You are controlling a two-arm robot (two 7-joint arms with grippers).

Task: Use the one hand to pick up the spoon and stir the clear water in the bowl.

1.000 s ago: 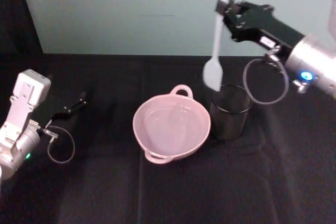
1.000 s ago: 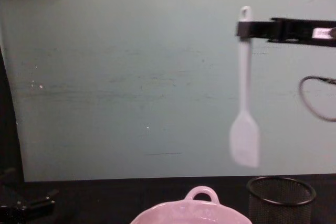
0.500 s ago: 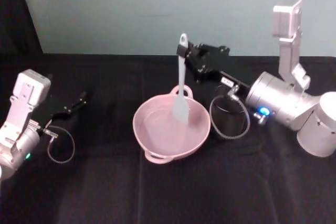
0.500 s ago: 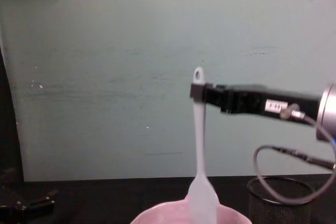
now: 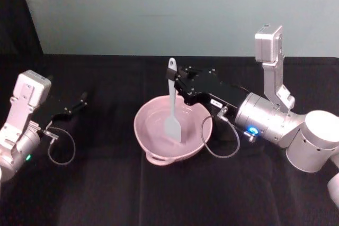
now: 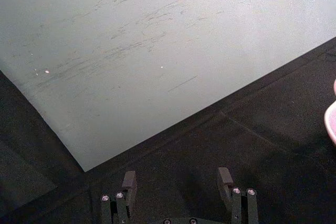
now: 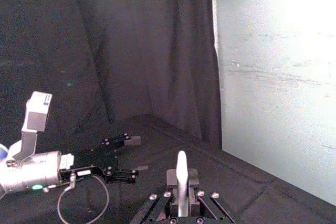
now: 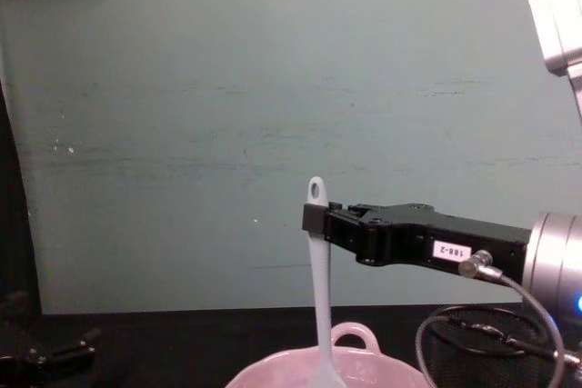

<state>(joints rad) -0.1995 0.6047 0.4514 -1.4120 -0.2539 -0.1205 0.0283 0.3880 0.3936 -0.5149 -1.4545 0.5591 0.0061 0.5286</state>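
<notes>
Pink and glossy, the bowl (image 5: 139,133) sat at the middle of the black-draped desk (image 5: 106,189), one loop handle on its near rim, and the water (image 5: 156,125) in it showed as no more than a faint sheen over the pink. My right pincer (image 5: 178,81) was clenched on the spoon (image 5: 172,104) high on its handle, just under the oval hole, and held it close to upright. Its flat blade hung down inside the bowl, below the rim; whether it touched the water I could not tell. From the chest view the spoon (image 8: 318,288) ran straight down from my right pincer (image 8: 315,218) into the bowl (image 8: 355,338). A black mesh cup (image 8: 482,356) stood just beside the bowl on my right, largely hidden under my right arm, and a loop of grey cable (image 5: 220,144) from that wrist drooped over the bowl's right rim. My left pincer (image 6: 177,181) lay well apart on the left of the desk, its fingers released and spread, grasping nothing, facing the pale teal wall (image 6: 131,40).
</notes>
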